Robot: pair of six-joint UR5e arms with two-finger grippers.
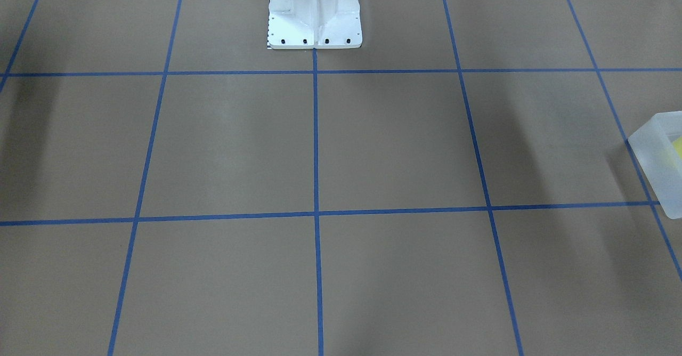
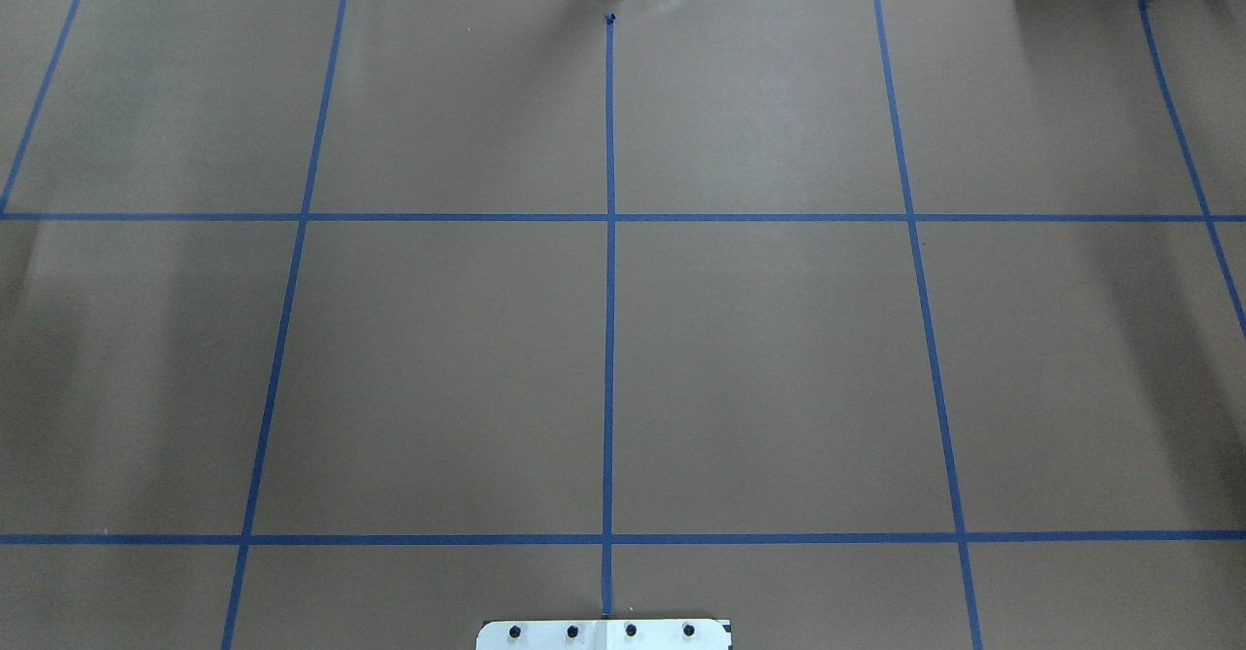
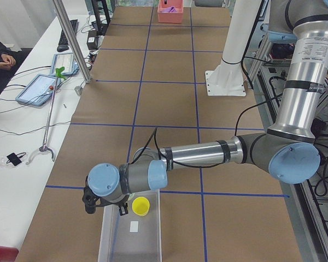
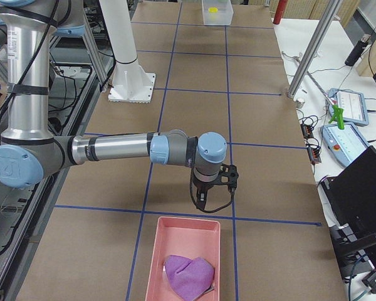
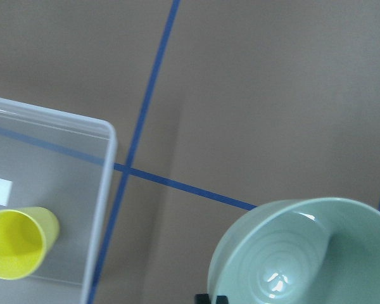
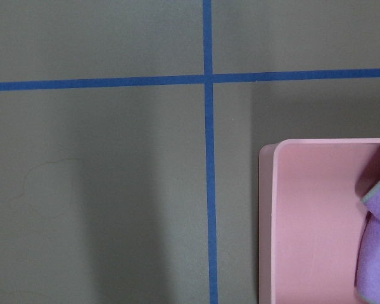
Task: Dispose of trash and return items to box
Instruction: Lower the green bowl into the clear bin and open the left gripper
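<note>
The box, a translucent frosted bin (image 3: pixel 107 236), lies at the table's left end and holds the yellow cup (image 3: pixel 140 206). In the left wrist view the cup (image 5: pixel 16 242) sits inside the bin (image 5: pixel 106 136). The pale mint-green bowl (image 5: pixel 304 253) hangs close under the camera, outside the bin's corner, with a black fingertip at its rim. My left gripper (image 3: pixel 121 208) is at the bin's far end, shut on the bowl. My right gripper (image 4: pixel 207 198) hovers just before a pink tray (image 4: pixel 156 251). I cannot tell whether it is open or shut.
The pink tray holds a crumpled purple thing (image 4: pixel 188 274), which also shows in the right wrist view (image 6: pixel 377 247). The white robot pedestal (image 1: pixel 314 20) stands at mid-table. An operator's bench with tablets and cables runs along the far side (image 3: pixel 41 87). Blue tape lines grid the brown table.
</note>
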